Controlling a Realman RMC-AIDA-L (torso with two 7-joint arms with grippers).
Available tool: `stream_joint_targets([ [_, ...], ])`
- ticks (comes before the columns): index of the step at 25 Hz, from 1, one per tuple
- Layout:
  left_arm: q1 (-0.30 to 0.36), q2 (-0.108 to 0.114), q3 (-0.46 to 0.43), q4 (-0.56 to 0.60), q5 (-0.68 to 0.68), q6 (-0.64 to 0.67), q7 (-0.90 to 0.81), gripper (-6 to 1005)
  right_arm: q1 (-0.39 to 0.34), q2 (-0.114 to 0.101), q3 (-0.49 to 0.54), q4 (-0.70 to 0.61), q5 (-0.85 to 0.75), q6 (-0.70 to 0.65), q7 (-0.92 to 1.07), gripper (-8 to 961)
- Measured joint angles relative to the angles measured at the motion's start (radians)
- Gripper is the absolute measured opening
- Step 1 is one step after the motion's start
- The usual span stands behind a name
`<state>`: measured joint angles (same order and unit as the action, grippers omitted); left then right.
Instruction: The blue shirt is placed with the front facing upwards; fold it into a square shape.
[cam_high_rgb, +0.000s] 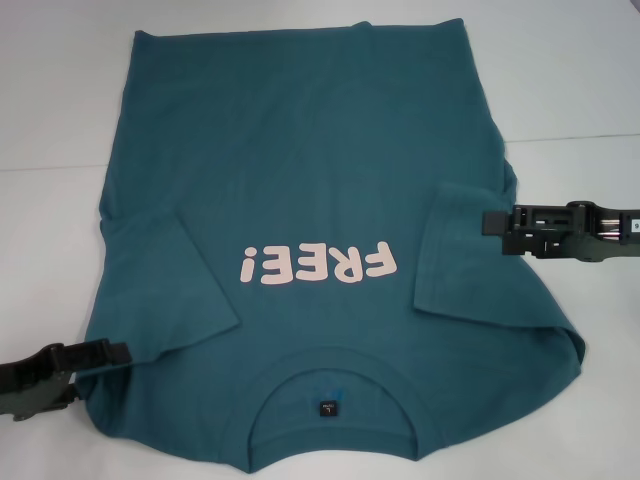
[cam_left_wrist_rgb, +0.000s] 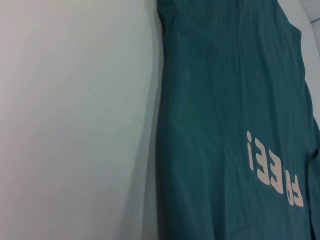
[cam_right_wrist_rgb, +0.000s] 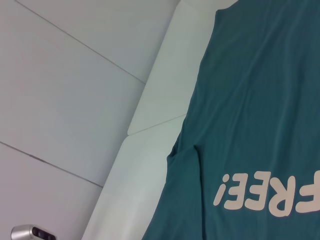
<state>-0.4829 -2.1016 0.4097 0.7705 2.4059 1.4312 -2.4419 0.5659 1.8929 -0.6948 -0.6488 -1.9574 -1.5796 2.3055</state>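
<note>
Blue shirt (cam_high_rgb: 330, 190) flat on counter (cam_high_rgb: 60, 100), collar nearest, sleeves folded inward. Left gripper (cam_high_rgb: 118, 352) at near-left edge, right gripper (cam_high_rgb: 492, 222) at right sleeve; jaw state of both unclear.

Large dark teal-blue cotton T-shirt (cam_high_rgb: 310, 170): collar-side hem just above head view's lower edge; far hem just below upper edge. Small dark neck label (cam_high_rgb: 326, 408): print too small to read. Pale pink lettering (cam_left_wrist_rgb: 272, 169): first letter cut off in right wrist view. Black left gripper (cam_high_rgb: 100, 352): body cut by frame edge, fingertips possibly under shirt edge, jaw state unclear. Black right gripper (cam_high_rgb: 492, 222): jaw state unreadable.
</note>
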Motion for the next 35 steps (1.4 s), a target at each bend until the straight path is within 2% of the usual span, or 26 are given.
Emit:
stream_joint_targets([
  [2, 0.000, 0.000, 0.000, 0.000, 0.000, 0.000, -0.014, 844, 0.000, 0.000, 0.000, 0.000, 0.000, 0.000, 0.001, 897],
  [7, 0.004, 0.001, -0.007, 0.005, -0.012, -0.011, -0.026, 660, -0.001, 0.000, 0.000, 0.000, 0.000, -0.002, 0.001, 897],
  [18, -0.002, 0.010, -0.009, -0.007, -0.007, -0.002, -0.023, 444, -0.003, -0.001, 0.000, 0.000, 0.000, -0.007, 0.000, 898],
  [24, -0.016, 0.018, -0.010, -0.029, -0.013, 0.039, 0.006, 204, -0.005, -0.002, 0.000, 0.000, 0.000, -0.007, -0.003, 898],
  [26, -0.018, 0.022, -0.012, -0.034, -0.021, 0.050, 0.014, 5, -0.006, -0.003, 0.000, 0.000, 0.000, -0.006, -0.003, 898],
  [29, -0.021, 0.030, -0.035, -0.051, -0.037, 0.081, 0.042, 4, -0.007, -0.004, 0.000, 0.000, 0.000, -0.004, -0.002, 898],
  [33, -0.031, 0.051, -0.123, -0.096, -0.051, 0.147, 0.107, 4, -0.008, -0.005, 0.000, 0.000, 0.000, -0.003, -0.001, 897],
  [35, -0.031, 0.055, -0.131, -0.101, -0.046, 0.141, 0.108, 5, -0.007, -0.005, 0.000, 0.000, 0.000, -0.002, -0.001, 897],
])
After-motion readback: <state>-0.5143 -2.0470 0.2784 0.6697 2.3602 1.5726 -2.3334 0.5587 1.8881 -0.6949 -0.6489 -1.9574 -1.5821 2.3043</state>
